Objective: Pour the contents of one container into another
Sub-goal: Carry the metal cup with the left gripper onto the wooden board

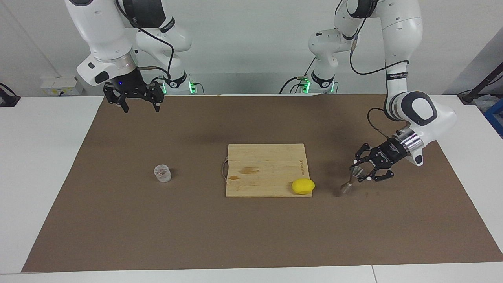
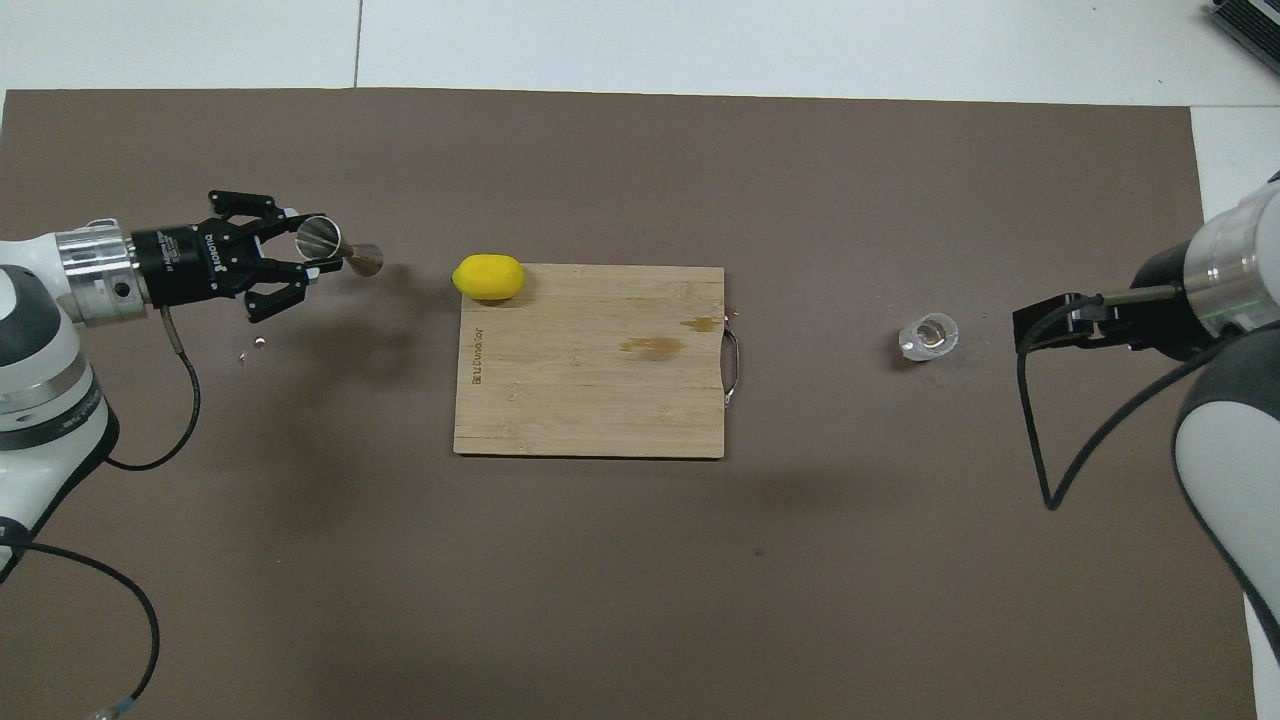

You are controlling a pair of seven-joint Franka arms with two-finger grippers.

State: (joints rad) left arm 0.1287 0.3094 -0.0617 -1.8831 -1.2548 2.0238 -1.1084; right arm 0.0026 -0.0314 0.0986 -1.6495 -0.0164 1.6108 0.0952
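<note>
The steel jigger (image 1: 351, 181) is seen clamped at its upper cone between the fingers of the left end effector (image 1: 358, 173), toward the left arm's end of the worktop (image 1: 59, 129). The jigger is tilted, its lower cone held well clear of the brown mat (image 1: 251, 236). The open mouth of the upper cone is visible from overhead.

The clear glass tumbler (image 1: 162, 173) is noted standing upright on the mat toward the right arm's end, well apart from the jigger. The right end effector (image 1: 140, 103) is held raised over the mat, its fingers spread apart and gripping nothing; this arm waits.

Between the two vessels a bamboo cutting board (image 1: 267, 169) lies flat. A lemon (image 1: 303, 186) rests on the board's corner nearest the jigger, at the edge farther from the robots.
</note>
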